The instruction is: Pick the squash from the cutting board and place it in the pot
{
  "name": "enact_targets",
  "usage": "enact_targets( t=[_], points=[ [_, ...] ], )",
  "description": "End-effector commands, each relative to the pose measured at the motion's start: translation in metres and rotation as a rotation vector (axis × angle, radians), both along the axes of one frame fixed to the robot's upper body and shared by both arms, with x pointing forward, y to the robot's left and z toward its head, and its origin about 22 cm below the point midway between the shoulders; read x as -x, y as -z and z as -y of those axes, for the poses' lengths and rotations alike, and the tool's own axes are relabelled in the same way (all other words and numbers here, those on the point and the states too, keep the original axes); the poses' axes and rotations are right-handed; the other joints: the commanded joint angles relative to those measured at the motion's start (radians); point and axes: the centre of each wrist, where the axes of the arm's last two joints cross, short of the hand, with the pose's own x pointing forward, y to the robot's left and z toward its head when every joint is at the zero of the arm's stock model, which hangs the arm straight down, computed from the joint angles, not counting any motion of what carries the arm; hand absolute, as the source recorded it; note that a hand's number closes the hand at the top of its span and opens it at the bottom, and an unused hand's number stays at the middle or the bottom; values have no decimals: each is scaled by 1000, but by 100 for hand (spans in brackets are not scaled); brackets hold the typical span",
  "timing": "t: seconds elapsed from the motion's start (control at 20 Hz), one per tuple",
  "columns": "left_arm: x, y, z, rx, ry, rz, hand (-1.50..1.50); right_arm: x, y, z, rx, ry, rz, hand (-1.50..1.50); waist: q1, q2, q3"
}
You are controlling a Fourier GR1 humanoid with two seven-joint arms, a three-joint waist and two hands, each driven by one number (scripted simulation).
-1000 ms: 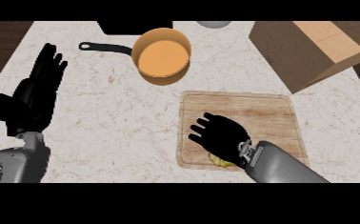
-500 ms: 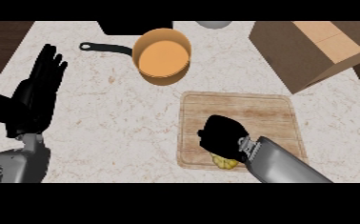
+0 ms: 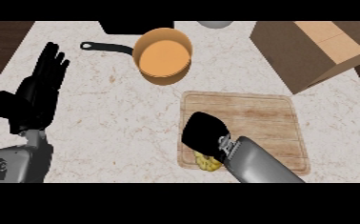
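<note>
Two hands are showing, and the nearer right hand (image 3: 204, 133), fingers hidden so I cannot tell its grip, is covering the bumpy yellow squash (image 3: 206, 161) at the wooden cutting board's (image 3: 260, 118) near-left corner, with the orange pot (image 3: 164, 56) lying beyond.

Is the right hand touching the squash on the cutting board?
Cannot tell. In the head view the right hand covers most of the squash; contact is hidden.
</note>
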Motion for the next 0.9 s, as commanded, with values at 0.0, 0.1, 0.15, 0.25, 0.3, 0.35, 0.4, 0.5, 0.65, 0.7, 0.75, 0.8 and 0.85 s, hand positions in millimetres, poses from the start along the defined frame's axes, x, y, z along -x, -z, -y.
enact_targets(
  t=[0.0,0.1,0.15,0.25,0.3,0.35,0.4,0.5,0.65,0.7,0.75,0.8,0.85],
  points=[
    [1,0,-2,-6,0,-3,0,-2,-6,-21,-164,263,-36,150,13,3,2],
    [-1,-1,1,-1,-2,5,0,-7,-11,-13,-247,349,1,150,2,9,7],
    [-1,-1,4,1,16,1,0,-10,-14,-11,-272,402,27,150,13,8,7],
    [-2,-1,8,13,28,9,0,-12,-18,-8,-323,484,54,150,35,11,5],
    [-2,-2,9,2,37,5,0,-13,-20,-7,-349,534,76,150,50,9,6],
    [-4,-2,10,3,41,8,0,-14,-30,-8,-394,555,103,150,53,10,5],
    [-3,-1,11,-4,52,-1,0,-15,-38,-8,-439,593,141,150,60,4,6],
    [-4,-2,13,-3,61,2,0,-17,-55,-6,-564,679,220,150,67,-1,7],
    [-5,0,15,-2,69,-4,0,-19,-81,-9,-706,803,360,150,89,-10,4],
    [-7,-5,19,7,86,6,0,-18,-93,-11,-784,819,393,150,95,-11,5],
    [-8,-3,23,5,102,2,0,-18,-100,-14,-827,860,439,150,97,-7,3],
    [-10,-4,22,3,93,-6,0,-17,-111,-18,-875,888,490,150,101,-7,1],
    [-10,-3,24,-5,104,-7,0,-15,-119,-24,-904,920,535,150,102,-12,-1]
  ],
)
